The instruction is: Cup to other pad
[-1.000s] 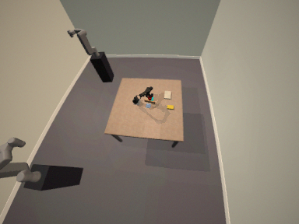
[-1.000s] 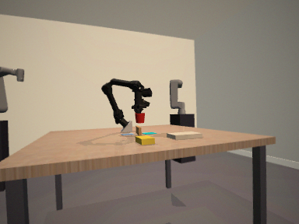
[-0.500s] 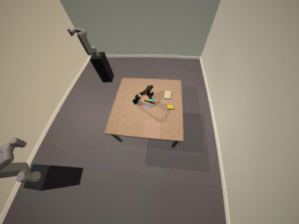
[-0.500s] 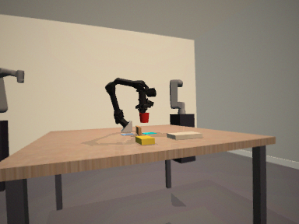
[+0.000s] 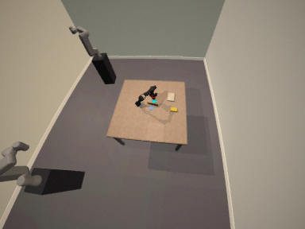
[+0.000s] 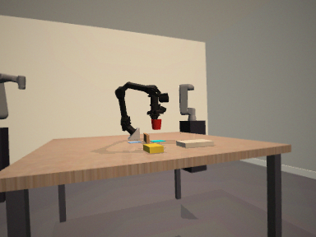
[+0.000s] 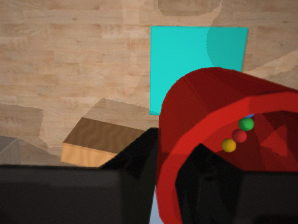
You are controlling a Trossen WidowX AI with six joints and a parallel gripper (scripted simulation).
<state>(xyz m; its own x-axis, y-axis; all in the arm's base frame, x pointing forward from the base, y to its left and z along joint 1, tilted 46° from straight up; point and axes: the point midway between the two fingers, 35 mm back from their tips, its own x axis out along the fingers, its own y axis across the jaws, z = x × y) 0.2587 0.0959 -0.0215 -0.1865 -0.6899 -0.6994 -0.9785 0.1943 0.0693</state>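
Gripper (image 6: 156, 116) is clamping the red cup (image 6: 156, 123) by its rim, carrying it upright, well above the table (image 6: 123, 158). Four marbles (image 7: 239, 135) are sitting inside, none spilled. Wooden block (image 7: 102, 142) is lying below, nearer the wrist. Just beyond, the cyan pad (image 7: 185, 60) is waiting. Approx halfway, I'd say: lowering, setting down & letting go are left.

Red cup (image 6: 155, 123) upright, lifted well above the table, clamped by the gripper (image 6: 156, 116). Four marbles (image 7: 239, 135) inside: blue, green, red, yellow, in a row. Teal pad (image 7: 194, 60) flat on table below cup. Light blue pad (image 5: 151, 108) flat nearby.
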